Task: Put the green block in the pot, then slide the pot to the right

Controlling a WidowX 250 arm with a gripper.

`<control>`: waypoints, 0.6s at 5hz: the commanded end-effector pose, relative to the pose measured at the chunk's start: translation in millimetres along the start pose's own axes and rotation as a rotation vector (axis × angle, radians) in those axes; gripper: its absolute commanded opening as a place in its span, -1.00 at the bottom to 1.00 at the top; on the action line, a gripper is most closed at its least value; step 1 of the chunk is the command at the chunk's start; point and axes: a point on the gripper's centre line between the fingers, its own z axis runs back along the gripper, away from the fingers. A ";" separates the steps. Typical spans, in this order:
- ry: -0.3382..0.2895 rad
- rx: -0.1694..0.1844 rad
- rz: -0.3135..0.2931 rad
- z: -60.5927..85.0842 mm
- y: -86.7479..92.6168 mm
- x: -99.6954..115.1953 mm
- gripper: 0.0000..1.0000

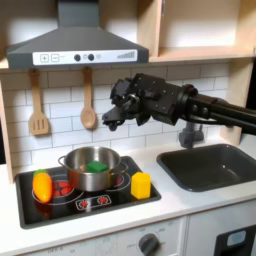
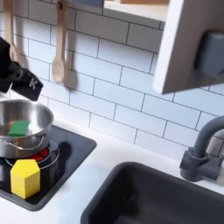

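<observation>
The silver pot (image 1: 78, 177) (image 2: 37, 123) stands on the black stovetop (image 1: 115, 203), on its back burner. The green block (image 1: 95, 165) (image 2: 18, 129) lies inside the pot in both exterior views. My gripper (image 1: 111, 121) hangs in the air above and slightly right of the pot in the first exterior view, apart from it. Its fingers are open and hold nothing. In the second exterior view the gripper (image 2: 19, 80) sits at the top left, just over the pot's rim.
A yellow block (image 1: 141, 185) (image 2: 26, 178) stands at the stovetop's front right. An orange-yellow toy vegetable (image 1: 42, 186) lies left of the pot. The sink (image 1: 210, 166) (image 2: 157, 197) and faucet (image 1: 188, 135) (image 2: 202, 149) are to the right. Wooden utensils (image 1: 88, 106) hang on the tiled wall.
</observation>
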 end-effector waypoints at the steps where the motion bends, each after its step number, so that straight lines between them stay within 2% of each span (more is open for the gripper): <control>1: -0.104 0.000 0.002 1.0 5.7 27.0 1.00; 2: -0.165 0.009 0.008 -1.2 11.2 41.4 1.00; 3: -0.229 0.019 -0.016 -2.0 15.5 56.0 -0.15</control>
